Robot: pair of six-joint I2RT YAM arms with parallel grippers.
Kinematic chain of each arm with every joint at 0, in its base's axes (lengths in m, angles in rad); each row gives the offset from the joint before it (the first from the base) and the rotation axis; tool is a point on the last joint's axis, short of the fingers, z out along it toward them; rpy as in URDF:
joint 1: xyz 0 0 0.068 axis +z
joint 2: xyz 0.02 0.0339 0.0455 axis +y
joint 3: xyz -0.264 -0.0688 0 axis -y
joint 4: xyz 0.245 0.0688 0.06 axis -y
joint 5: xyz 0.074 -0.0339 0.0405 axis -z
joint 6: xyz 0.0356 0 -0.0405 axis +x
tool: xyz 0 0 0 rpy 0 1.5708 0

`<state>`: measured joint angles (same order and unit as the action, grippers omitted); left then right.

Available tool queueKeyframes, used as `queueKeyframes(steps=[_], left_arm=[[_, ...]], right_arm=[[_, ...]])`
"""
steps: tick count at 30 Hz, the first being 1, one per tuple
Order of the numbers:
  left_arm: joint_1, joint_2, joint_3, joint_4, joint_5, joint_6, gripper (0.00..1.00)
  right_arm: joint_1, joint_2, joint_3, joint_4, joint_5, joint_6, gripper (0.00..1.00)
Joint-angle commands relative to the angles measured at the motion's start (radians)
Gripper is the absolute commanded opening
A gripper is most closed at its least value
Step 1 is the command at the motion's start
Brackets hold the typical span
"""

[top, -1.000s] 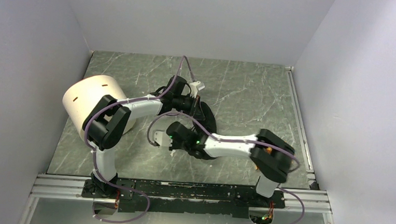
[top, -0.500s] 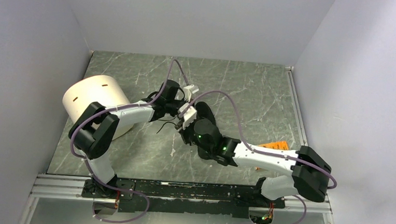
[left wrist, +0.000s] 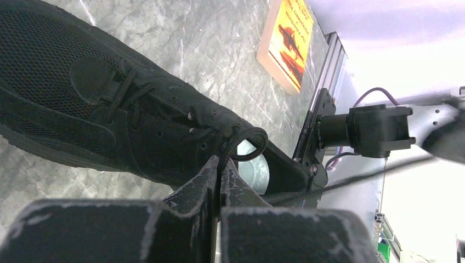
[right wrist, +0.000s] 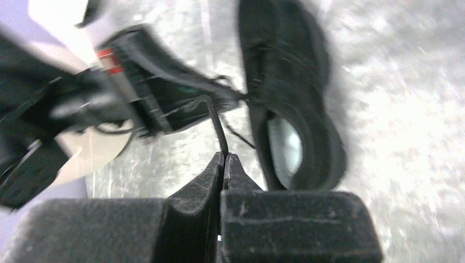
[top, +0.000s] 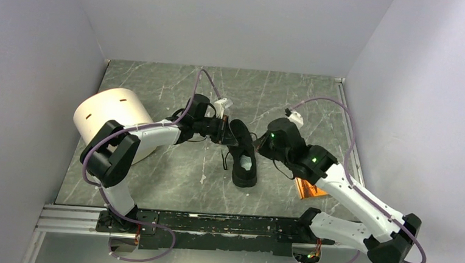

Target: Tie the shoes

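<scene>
Two pincers hold lace: the left gripper (left wrist: 221,167) is pressed together on a lace loop (left wrist: 248,142), and the right gripper (right wrist: 224,159) pinches a lace strand (right wrist: 217,123). Between them the sneaker (top: 243,153) lies on the table (top: 159,90), heel toward the bases, with the orange booklet (top: 307,188) to its right.

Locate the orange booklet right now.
Top view: the orange booklet lies on the table right of the black sneaker, partly hidden under the right arm.
</scene>
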<state>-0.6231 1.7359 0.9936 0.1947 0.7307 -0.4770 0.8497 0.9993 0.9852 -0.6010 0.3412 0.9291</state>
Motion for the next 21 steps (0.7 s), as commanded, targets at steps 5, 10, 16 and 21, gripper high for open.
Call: queueKeyframes(steps=[5,10,16,21], left_arm=[[0.006,-0.027,-0.017,0.061,0.016,-0.024,0.05],[0.006,-0.022,-0.010,0.066,0.009,-0.024,0.05],[0.006,-0.022,-0.002,0.063,-0.002,-0.020,0.05],[0.007,-0.025,0.014,0.032,0.002,0.003,0.05]], right_arm=[[-0.180,0.312,0.151,-0.573,0.068,0.345,0.00],[-0.217,0.462,0.182,-0.620,0.227,0.371,0.00],[-0.300,0.551,0.096,-0.513,0.186,0.325,0.14],[-0.302,0.331,-0.004,-0.094,0.078,-0.242,0.59]])
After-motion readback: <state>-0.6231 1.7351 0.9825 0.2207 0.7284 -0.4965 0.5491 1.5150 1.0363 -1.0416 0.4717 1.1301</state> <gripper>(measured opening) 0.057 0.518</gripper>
